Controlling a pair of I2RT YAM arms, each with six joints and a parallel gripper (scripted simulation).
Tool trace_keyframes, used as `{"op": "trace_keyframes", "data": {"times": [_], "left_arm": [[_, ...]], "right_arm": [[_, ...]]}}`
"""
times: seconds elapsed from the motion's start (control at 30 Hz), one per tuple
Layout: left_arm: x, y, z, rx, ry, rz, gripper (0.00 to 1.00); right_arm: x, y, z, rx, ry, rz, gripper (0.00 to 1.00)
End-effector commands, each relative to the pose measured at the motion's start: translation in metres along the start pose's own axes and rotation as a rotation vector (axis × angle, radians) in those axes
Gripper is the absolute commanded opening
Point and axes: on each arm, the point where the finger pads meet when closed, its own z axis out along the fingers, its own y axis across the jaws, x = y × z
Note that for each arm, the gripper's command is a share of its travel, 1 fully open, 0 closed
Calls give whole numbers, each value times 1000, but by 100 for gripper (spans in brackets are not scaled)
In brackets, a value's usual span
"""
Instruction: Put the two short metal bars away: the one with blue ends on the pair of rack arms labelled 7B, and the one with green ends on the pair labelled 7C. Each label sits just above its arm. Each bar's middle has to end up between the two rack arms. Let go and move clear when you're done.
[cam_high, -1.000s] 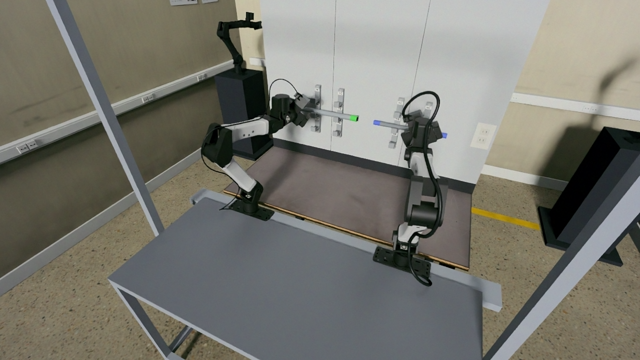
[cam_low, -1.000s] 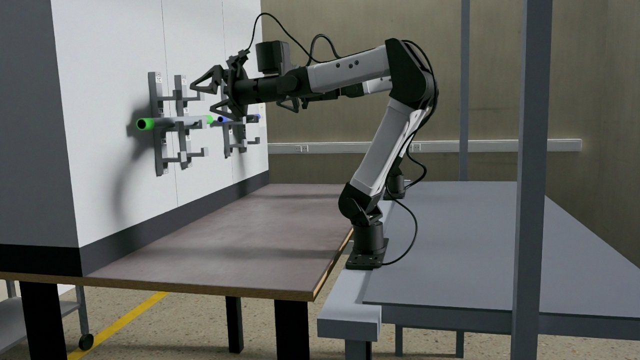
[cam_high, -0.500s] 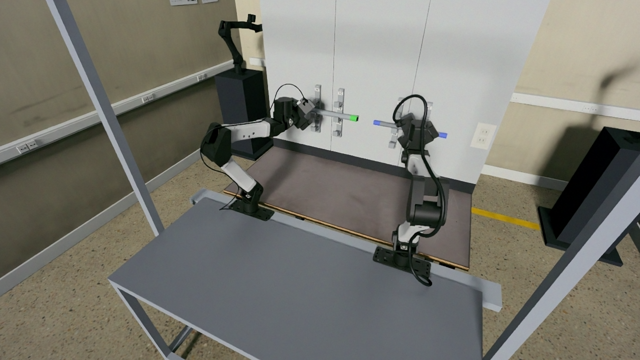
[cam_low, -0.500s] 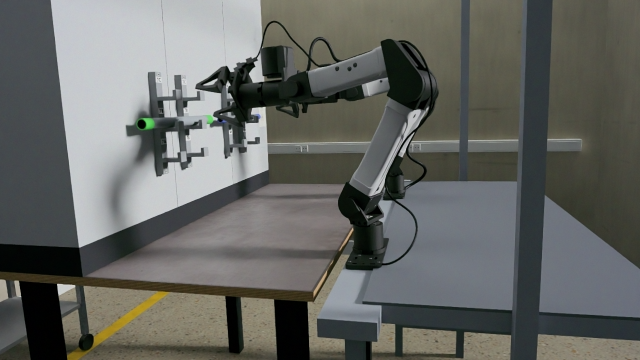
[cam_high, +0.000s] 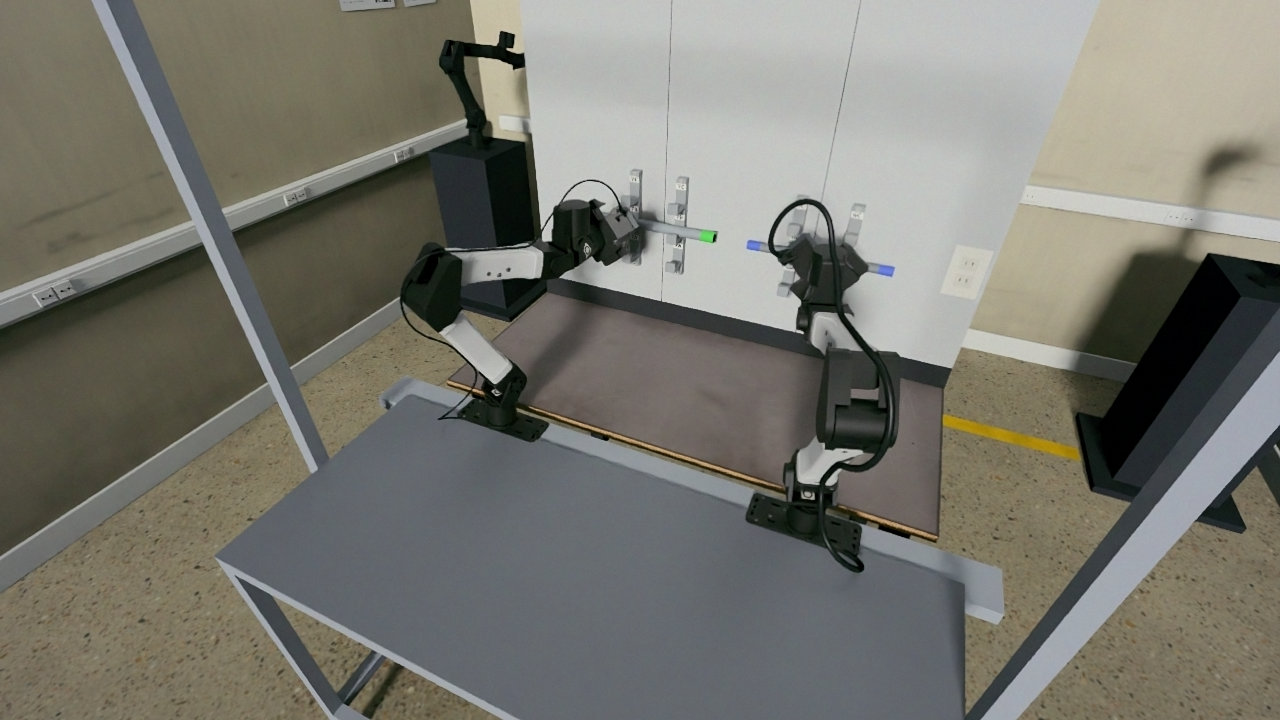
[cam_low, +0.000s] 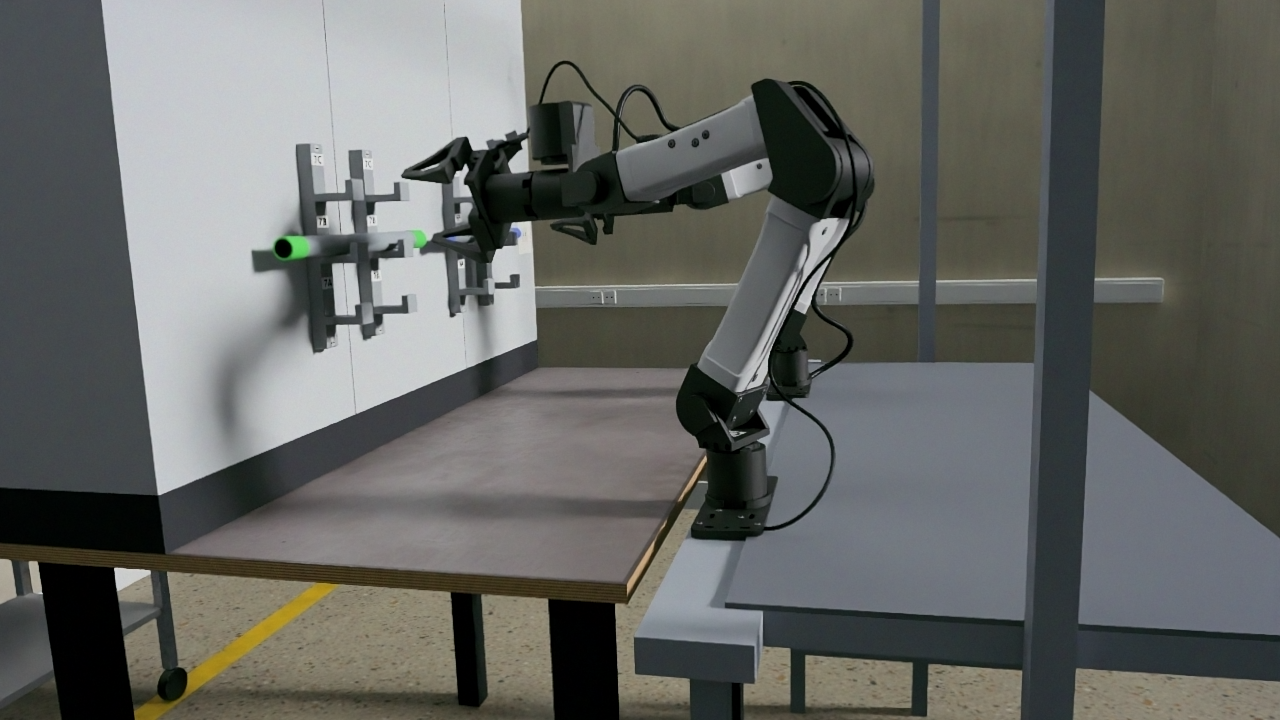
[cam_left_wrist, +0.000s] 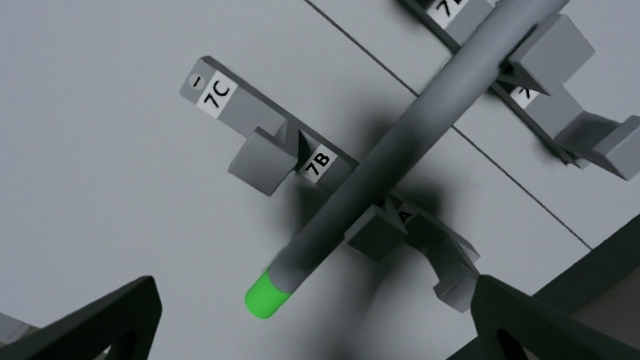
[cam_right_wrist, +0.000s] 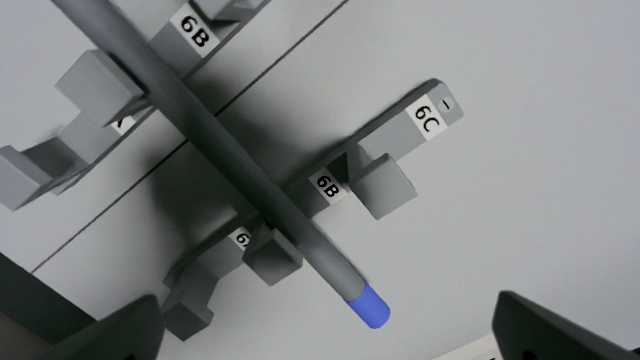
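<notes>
The green-ended bar (cam_high: 675, 230) (cam_low: 331, 244) (cam_left_wrist: 430, 117) rests on the 7B arms (cam_left_wrist: 376, 232) (cam_left_wrist: 552, 52). The 7C arm (cam_left_wrist: 262, 160) nearer its left end is bare. The blue-ended bar (cam_high: 880, 269) (cam_right_wrist: 220, 135) rests on the 6B arms (cam_right_wrist: 272, 257) (cam_right_wrist: 102, 87), on the other rack. My left gripper (cam_low: 420, 207) (cam_left_wrist: 316, 292) is open and empty, in front of the green-ended bar and turned at a slant to it. My right gripper (cam_right_wrist: 327, 308) is open and empty, slanted in front of the blue-ended bar; its fingers are hidden in the top view.
The bare 6C arm (cam_right_wrist: 382, 185) juts out above the blue-ended bar. The lower 7A arm (cam_left_wrist: 620, 147) juts out below the green-ended bar. The white wall panel (cam_high: 751, 80) stands behind both racks, with an outlet plate (cam_high: 966, 271) at right. A brown table (cam_high: 716, 394) lies below.
</notes>
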Motion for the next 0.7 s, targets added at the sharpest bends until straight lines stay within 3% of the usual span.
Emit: {"op": "trace_keyframes", "data": {"times": [0.0,0.67], "left_arm": [[-1,-1,1,-37,-3,73,100],[-8,-22,0,-42,-4,286,100]], "right_arm": [[-1,2,2,34,-3,-75,100],[-4,21,3,39,-1,-289,100]]}}
